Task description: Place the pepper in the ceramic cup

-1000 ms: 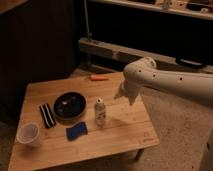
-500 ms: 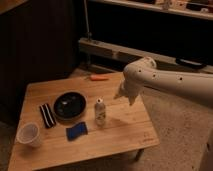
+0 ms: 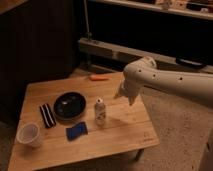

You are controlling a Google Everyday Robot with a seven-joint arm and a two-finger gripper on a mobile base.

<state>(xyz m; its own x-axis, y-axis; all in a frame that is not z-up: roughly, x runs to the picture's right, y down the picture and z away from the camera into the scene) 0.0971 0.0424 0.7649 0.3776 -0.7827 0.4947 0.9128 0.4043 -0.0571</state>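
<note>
Pepper (image 3: 99, 77) lies at table's (image 3: 120, 131) far edge; pincer (image 3: 125, 95) hovers apart

We tag this as a dim indoor lab or office-type test area, not a home kitchen. The gripper (image 3: 123, 94) hangs over the far right part of a low wooden table (image 3: 120, 137). Behind the gripper we see a metal shelving rack (image 3: 150, 7) with a pale lower rail (image 3: 115, 50). Left of it in view is a dark panelled wall (image 3: 35, 45), and to its right a speckled floor (image 3: 175, 115).
</note>
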